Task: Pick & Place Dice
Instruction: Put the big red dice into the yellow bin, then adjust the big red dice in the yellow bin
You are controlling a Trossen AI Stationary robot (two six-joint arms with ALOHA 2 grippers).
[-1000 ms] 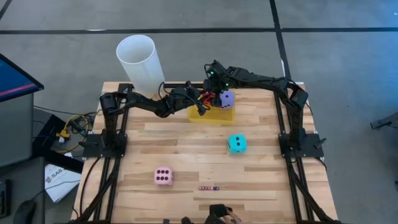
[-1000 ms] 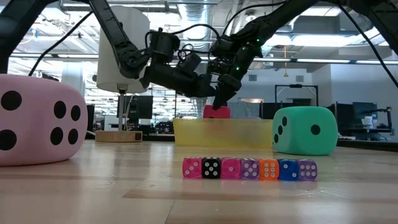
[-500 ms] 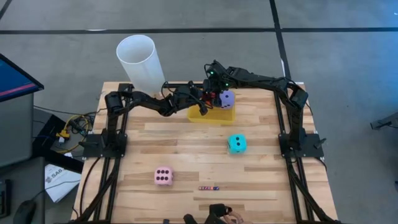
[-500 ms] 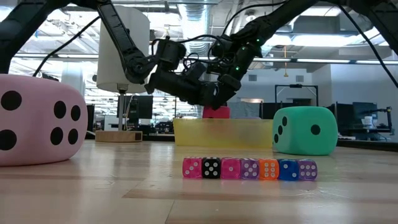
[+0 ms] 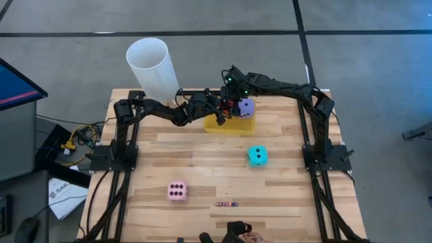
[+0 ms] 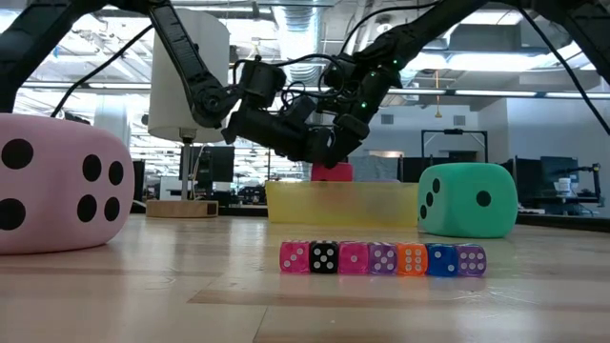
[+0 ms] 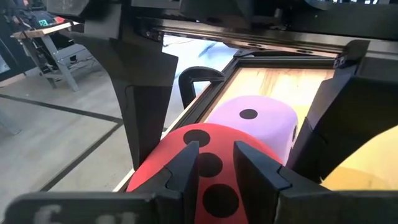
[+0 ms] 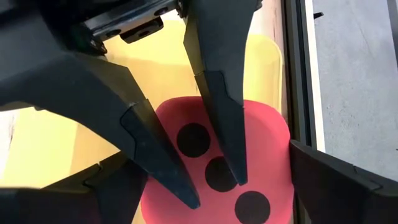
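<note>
A red die (image 8: 261, 143), its three-pip face up, sits at the yellow tray (image 5: 233, 126) at the table's far middle. A purple die (image 5: 246, 106) is beside it in the tray. My right gripper (image 8: 214, 155) reaches down from the far right, its fingers wide around the red die. My left gripper (image 7: 214, 158) comes in from the left, its fingertips narrowly apart over the red die's top face. A cyan die (image 5: 256, 156) and a pink die (image 5: 177, 192) rest on the table. My right gripper has the red die between its two fingers (image 8: 323, 180), which lie against opposite side faces (image 8: 283, 155). The fingers slant down from the far right. The tray wall hides the die's underside. My left gripper's fingertips (image 8: 186, 193) are at the die's top face (image 7: 211, 180); I cannot tell whether they touch it.
A tall white cylinder (image 5: 150, 67) stands at the table's far left corner. A row of tiny dice (image 6: 381, 258) lies near the front edge. Bare wood lies between the tray and the two loose dice.
My left gripper has sunk a little toward the red die and then kept still; its finger gap looks the same. The red die and my right gripper have stayed where they were.
</note>
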